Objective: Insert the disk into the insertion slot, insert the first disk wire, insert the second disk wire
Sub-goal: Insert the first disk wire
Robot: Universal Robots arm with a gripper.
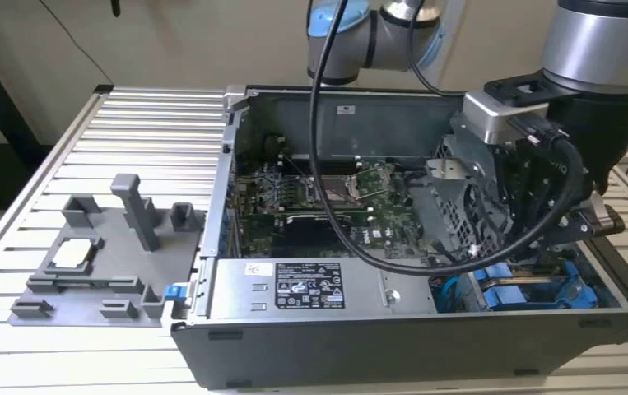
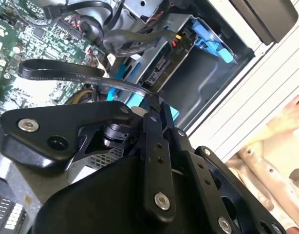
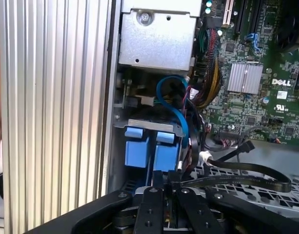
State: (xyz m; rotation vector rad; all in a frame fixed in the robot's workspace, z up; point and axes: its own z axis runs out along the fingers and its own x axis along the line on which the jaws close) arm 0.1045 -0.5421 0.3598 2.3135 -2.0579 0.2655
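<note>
Tool grips flat black cable over open computer case

Arm [image 1: 599,74] of grey metal reaches down into the open computer case [image 1: 402,346], which lies on a ribbed table [image 1: 127,148]. In both wrist views the tool [image 2: 154,105] has its fingers [image 3: 157,183] drawn narrow and pinched on the end of a flat black cable [image 2: 76,78], which loops away over the perforated grey metal cage [image 3: 286,195]. Near the tool in the first wrist view sits the insertion slot [image 3: 152,126], a grey bay with bright blue plastic tabs, set against the case wall and just beside the green motherboard [image 3: 252,83]. The second wrist view shows the slot's grey metal walls and blue rails, with a labelled dark edge that may be the disk [image 2: 161,68] lying inside it; how far in it sits cannot be told. A thin blue cable [image 3: 181,112] curls above the bay. In the exterior view the grey power-supply box [image 1: 303,288] lies along the case's near edge, and a grey plastic fixture [image 1: 105,255] stands on the table at the exterior view's left, close beside the case
</note>
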